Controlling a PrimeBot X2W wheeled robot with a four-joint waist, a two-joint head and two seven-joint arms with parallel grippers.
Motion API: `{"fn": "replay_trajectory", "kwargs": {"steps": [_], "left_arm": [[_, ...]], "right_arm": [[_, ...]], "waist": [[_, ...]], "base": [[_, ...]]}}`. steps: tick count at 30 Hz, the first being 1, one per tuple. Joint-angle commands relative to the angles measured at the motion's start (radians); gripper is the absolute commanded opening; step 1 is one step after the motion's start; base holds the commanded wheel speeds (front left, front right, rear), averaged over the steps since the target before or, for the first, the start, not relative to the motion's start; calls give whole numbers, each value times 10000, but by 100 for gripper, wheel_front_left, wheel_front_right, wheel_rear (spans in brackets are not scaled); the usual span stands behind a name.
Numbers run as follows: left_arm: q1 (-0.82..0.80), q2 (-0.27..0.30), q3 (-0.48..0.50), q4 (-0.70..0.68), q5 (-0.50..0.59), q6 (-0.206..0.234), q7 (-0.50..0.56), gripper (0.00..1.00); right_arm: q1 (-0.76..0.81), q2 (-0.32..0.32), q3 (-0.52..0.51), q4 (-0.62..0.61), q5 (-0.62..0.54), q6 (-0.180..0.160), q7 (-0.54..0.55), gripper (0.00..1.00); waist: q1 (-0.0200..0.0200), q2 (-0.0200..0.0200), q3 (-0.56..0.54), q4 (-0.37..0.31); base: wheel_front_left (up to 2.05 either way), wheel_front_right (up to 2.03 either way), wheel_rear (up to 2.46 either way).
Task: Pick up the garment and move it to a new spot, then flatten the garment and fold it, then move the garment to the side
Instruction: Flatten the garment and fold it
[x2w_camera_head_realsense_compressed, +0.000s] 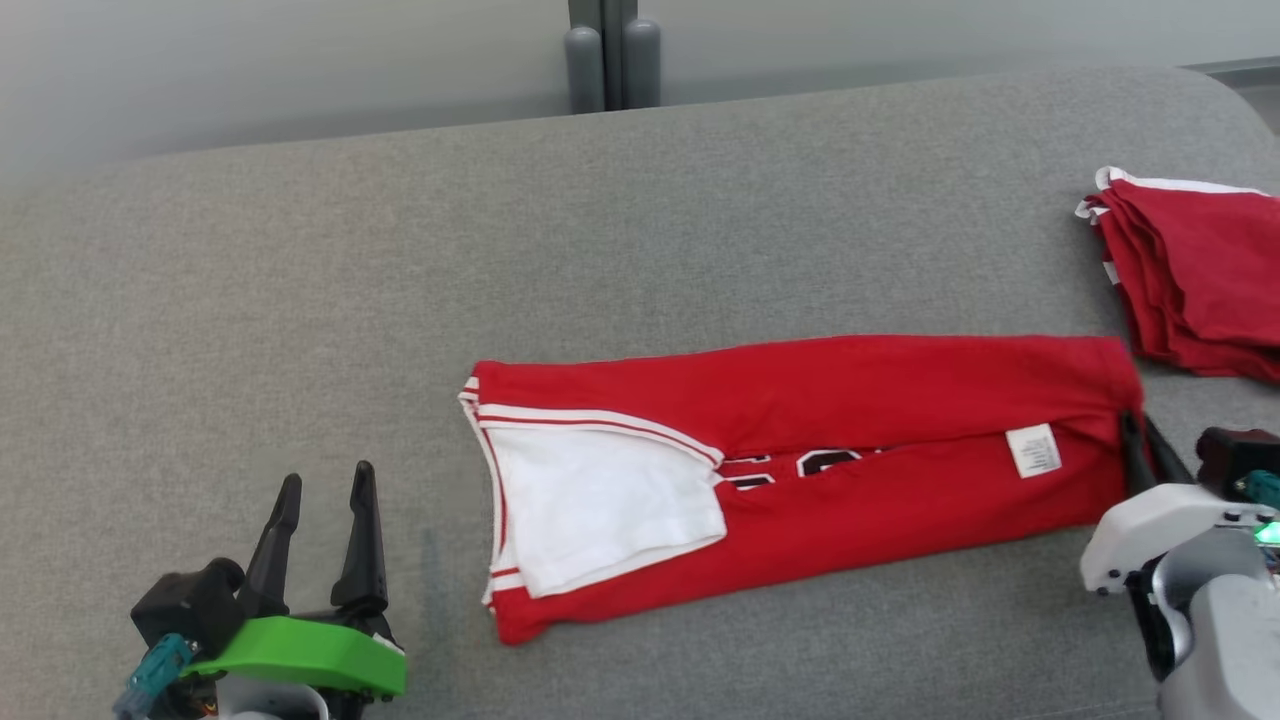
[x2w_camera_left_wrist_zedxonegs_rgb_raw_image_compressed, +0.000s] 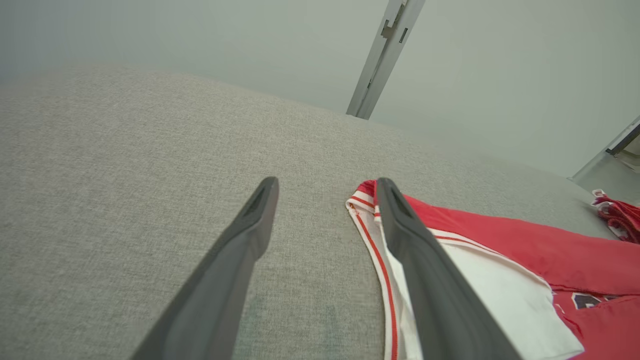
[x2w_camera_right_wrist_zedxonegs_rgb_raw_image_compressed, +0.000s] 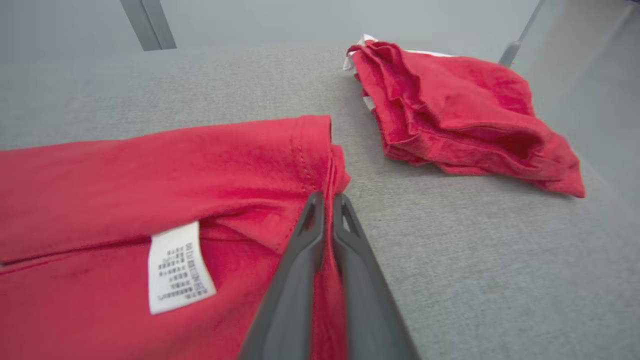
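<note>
1. Grey upholstered surface (x2w_camera_head_realsense_compressed: 300, 250) is filling the scene, and the red jersey (x2w_camera_head_realsense_compressed: 850, 400) is lying on it centre-right, folded lengthwise into a long strip.
2. Right gripper (x2w_camera_right_wrist_zedxonegs_rgb_raw_image_compressed: 327, 200) is pinching the jersey's right-hand edge, jaws nearly together on a thin bite of cloth.
3. Left gripper (x2w_camera_head_realsense_compressed: 325, 480) is hovering wide and empty, apart from the white-trimmed end.
4. That slim pinch could be slipping off, or catching one layer and dragging the fold open.
5. A one-armed pull risks skewing the strip toward the stack of red garments (x2w_camera_head_realsense_compressed: 1200, 280) nearby.
</note>
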Motion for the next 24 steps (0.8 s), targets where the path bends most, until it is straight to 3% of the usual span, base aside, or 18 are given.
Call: {"fn": "replay_trajectory", "kwargs": {"steps": [1, 7, 12, 19, 24], "left_arm": [[124, -32, 33, 45, 123, -51, -30, 100], [174, -76, 24, 142, 227, -129, -30, 100], [123, -101, -43, 239, 275, -179, -30, 100], [53, -168, -164, 392, 257, -239, -30, 100], [51, -228, -179, 428, 265, -274, -30, 100]], "right_arm": [[218, -131, -137, -308, 46, -23, 87, 0], [666, -196, -364, -1752, 249, -23, 549, 0], [922, 57, 211, -2756, 524, -20, 898, 0], [1204, 287, 1917, -3847, 1205, -20, 1363, 0], [1283, 316, 3764, -4008, 2680, -20, 1364, 0]], "waist": [[0, -1, -102, -101], [0, -1, -214, -219], [0, -1, -316, -150], [0, -1, -512, 211], [0, -1, -535, 550]], "base": [[0, 0, 0], [0, 0, 0], [0, 0, 0], [0, 0, 0], [0, 0, 0]]}}
